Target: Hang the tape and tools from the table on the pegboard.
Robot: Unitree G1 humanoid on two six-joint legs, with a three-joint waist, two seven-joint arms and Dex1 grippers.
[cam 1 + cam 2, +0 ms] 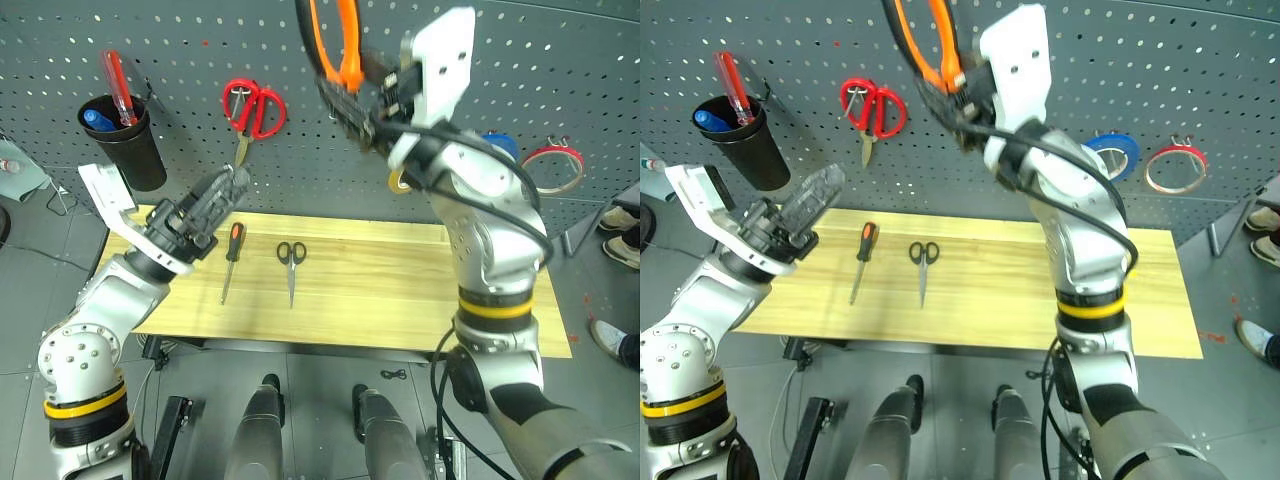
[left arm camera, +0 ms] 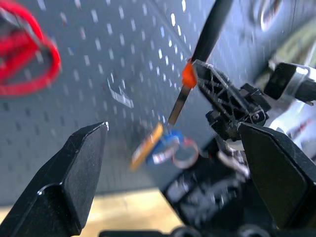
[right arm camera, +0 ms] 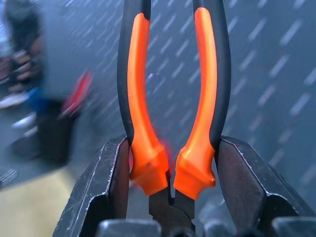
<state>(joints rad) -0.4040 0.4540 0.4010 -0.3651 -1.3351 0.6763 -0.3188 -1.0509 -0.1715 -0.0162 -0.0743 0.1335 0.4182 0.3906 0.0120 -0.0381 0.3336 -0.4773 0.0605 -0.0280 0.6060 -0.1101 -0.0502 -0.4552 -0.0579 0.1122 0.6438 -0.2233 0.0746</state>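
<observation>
Overhead, right tool point(image 3: 170, 185) grasping one pliers point(image 3: 170, 94), left tool point(image 2: 173, 177) released (empty), two tools point(image 1: 290, 262) on table point(image 1: 400, 290).

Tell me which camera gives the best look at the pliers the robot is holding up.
The right wrist view: the pliers stand close up, both orange-and-black handles clamped between the right gripper's fingers. The two eye views show them raised against the pegboard, handle tops cut off. The left wrist view catches one handle.

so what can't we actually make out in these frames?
- Pliers: handle tops cut off by the frame edge in both eye views and the right wrist view.
- Blue tape: largely hidden behind the right arm in the left eye view.
- Pegboard: hooks lost to blur in the right wrist view.
</observation>
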